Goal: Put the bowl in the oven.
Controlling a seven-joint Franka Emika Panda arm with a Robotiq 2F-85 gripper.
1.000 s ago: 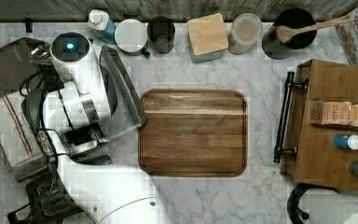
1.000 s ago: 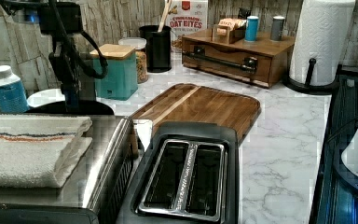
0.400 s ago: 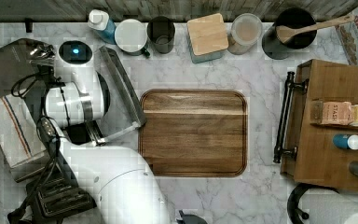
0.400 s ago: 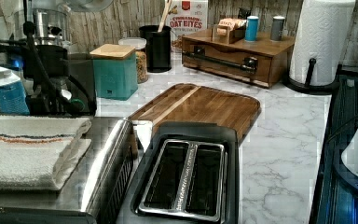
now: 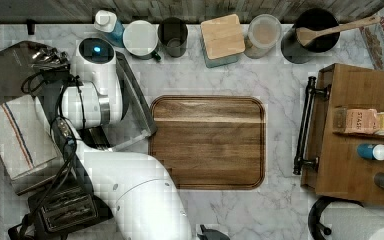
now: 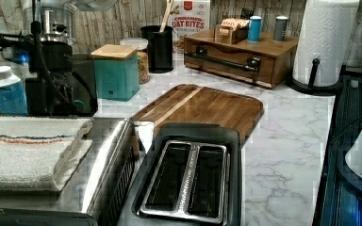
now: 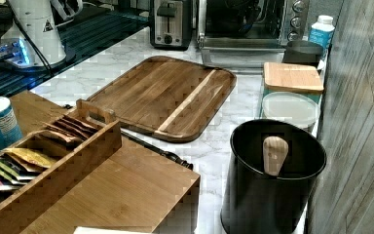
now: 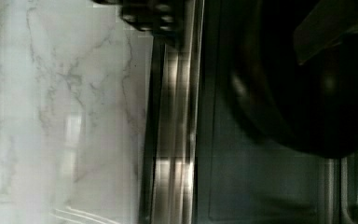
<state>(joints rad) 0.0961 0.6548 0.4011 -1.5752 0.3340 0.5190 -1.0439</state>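
The arm [image 5: 97,95] is reaching down over the oven [image 5: 10,75] at the top view's left, its white wrist hanging above the dropped glass door [image 5: 135,100]. In the wrist view the fingers [image 8: 331,28] seem to be gripping the bowl [image 8: 298,107] by its rim; one finger is lying across the rim's edge, and the other is hiding behind the bowl. The bowl is sitting close under the camera, dark and round, over the door's glass and on the oven side of the steel handle bar [image 8: 177,116]. I cannot tell whether it is touching the glass. The marble surface [image 8: 51,116] is lying on the bar's other side.

In the right view the oven [image 7: 292,19] is standing open at the far end, its door [image 7: 243,51] lying flat toward the board [image 7: 170,92], and a dark shape is filling its mouth. A striped towel [image 6: 28,150] is lying folded on the oven's top in the left view, with the toaster [image 6: 188,179] standing just beside the oven. The board is resting bare in the middle of the surface, near the door's edge.
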